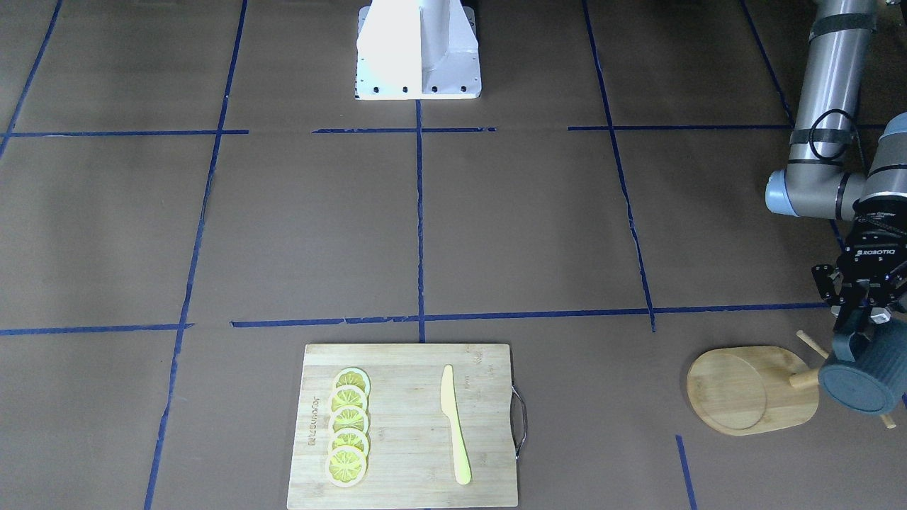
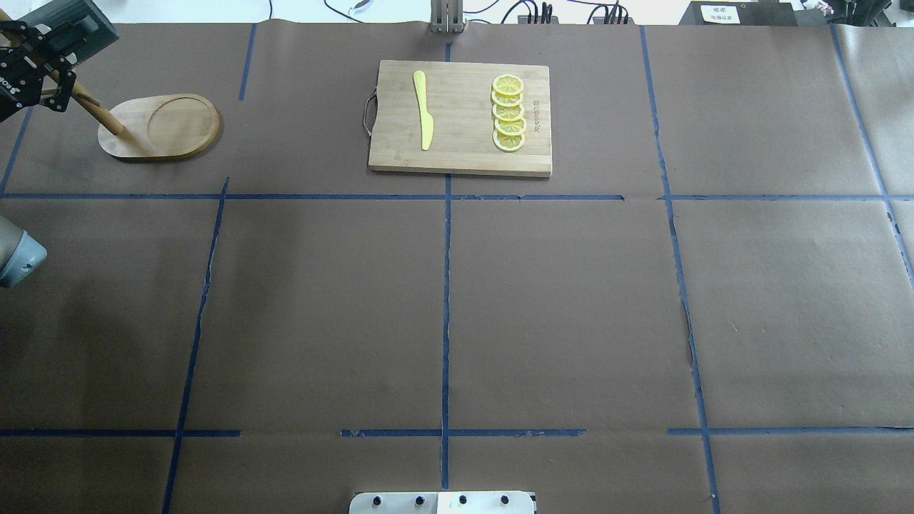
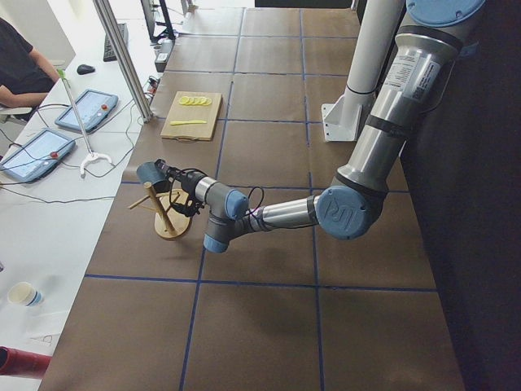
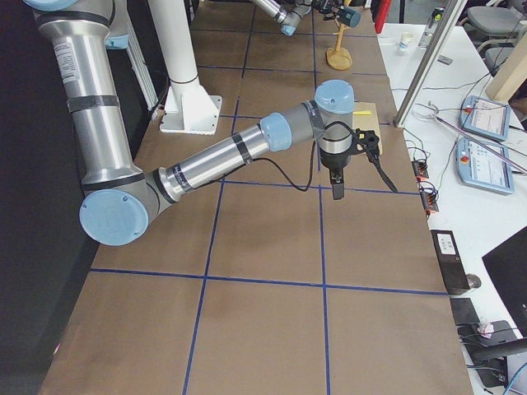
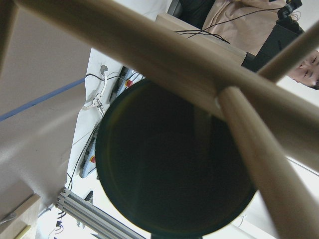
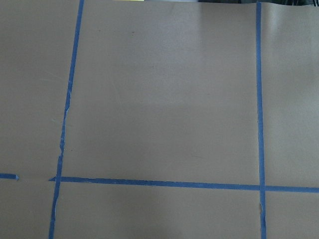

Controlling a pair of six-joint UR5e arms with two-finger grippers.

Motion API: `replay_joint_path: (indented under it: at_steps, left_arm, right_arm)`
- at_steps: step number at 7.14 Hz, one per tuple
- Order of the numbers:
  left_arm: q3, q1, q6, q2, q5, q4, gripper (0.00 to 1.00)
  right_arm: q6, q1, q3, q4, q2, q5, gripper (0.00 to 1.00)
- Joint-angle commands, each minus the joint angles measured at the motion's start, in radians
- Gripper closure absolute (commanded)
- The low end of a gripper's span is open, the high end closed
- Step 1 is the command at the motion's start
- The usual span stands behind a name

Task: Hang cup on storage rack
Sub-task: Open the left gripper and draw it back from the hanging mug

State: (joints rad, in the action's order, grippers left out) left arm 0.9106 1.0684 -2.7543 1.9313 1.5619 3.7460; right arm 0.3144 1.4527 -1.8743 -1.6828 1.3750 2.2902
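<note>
Nearly done: left gripper [image 1: 859, 320] is holding the cup [image 1: 856, 386] at the storage rack [image 1: 744, 389].
Jaws are clamping shut on the cup near its handle side. The cup is hanging clear of the table, tipped on its side, right against the rack's upper pegs [image 1: 812, 344] and over the rack's post [image 1: 804, 380]. Wrist view: the cup's dark mouth is sitting just behind the post and the crossing pegs. Whether a peg is passing through the handle, cannot tell. Judging: pick-up and carry are done; threading the handle, letting go and backing off are remaining. Right gripper [image 4: 336, 188] is hovering well apart from the rack; it is open.
</note>
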Motion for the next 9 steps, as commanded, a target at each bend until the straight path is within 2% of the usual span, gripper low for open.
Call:
replay_joint_path:
  at_steps: [1, 2, 3, 4, 6, 8, 9]
  left_arm:
    - [-0.009, 0.001, 0.004, 0.0, 0.001, -0.002, 0.79]
    - [-0.015, 0.001, 0.007, 0.0, 0.003, 0.0, 0.68]
    - [-0.019, 0.001, 0.01, 0.0, 0.003, 0.0, 0.44]
    - [-0.025, 0.002, 0.01, 0.001, 0.004, -0.002, 0.0]
    - [-0.025, 0.024, 0.009, 0.0, 0.015, -0.003, 0.0]
    - [-0.01, 0.054, 0.004, 0.0, 0.064, -0.002, 0.0]
    - [0.019, 0.057, 0.007, -0.029, 0.066, -0.002, 0.0]
  right_arm:
    - [0.0, 0.0, 0.0, -0.002, -0.002, 0.0, 0.0]
    - [0.0, 0.003, 0.0, -0.002, -0.002, 0.0, 0.0]
    - [0.0, 0.005, 0.0, -0.003, -0.004, 0.0, 0.0]
    - [0.0, 0.006, 0.0, -0.003, -0.004, 0.0, 0.0]
    - [0.0, 0.009, 0.001, -0.003, -0.004, 0.0, 0.0]
    - [0.0, 0.009, 0.001, -0.005, -0.005, 0.002, 0.0]
    - [0.0, 0.012, 0.0, -0.005, -0.005, 0.003, 0.0]
